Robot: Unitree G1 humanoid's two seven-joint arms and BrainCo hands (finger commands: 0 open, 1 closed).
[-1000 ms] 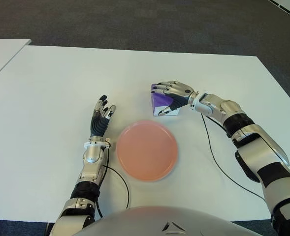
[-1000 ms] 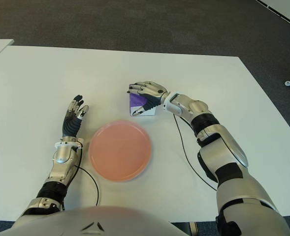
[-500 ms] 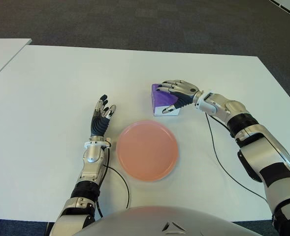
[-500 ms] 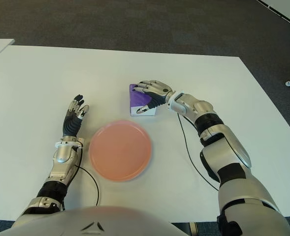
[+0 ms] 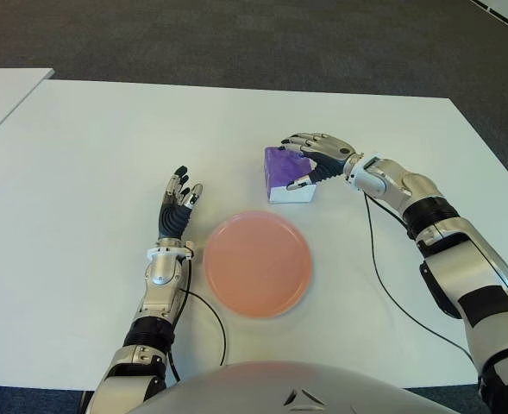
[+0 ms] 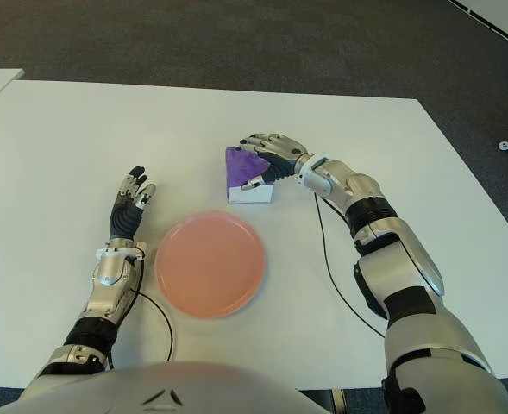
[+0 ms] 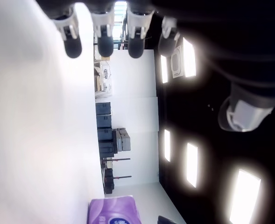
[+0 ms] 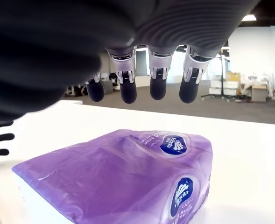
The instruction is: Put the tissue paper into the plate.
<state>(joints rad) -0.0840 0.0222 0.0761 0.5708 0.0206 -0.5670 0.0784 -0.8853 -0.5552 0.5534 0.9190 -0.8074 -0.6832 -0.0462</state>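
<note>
The purple plastic-wrapped tissue paper pack (image 5: 286, 168) should handle light & squashy, w/ a slick film wrap that can slip, so judged best taken across its two long sides w/ fingers over the top and thumb on the near edge, squeezing gently. It's a soft-cornered rectangular pack, purple wrap w/ small blue oval logos, white showing along its lower edge; it lies on the white table (image 5: 90, 147) just beyond the round pink plate (image 5: 257, 263), apart from it, not yet in it. Right hand (image 5: 321, 155) shows arched over the pack's far-right side; in the right wrist view its fingertips (image 8: 158, 88) hang spread above the wrap w/ a gap, clasping nothing. Left hand (image 5: 178, 207) shows just left of the plate, fingers straight & relaxed, nothing in it.
</note>
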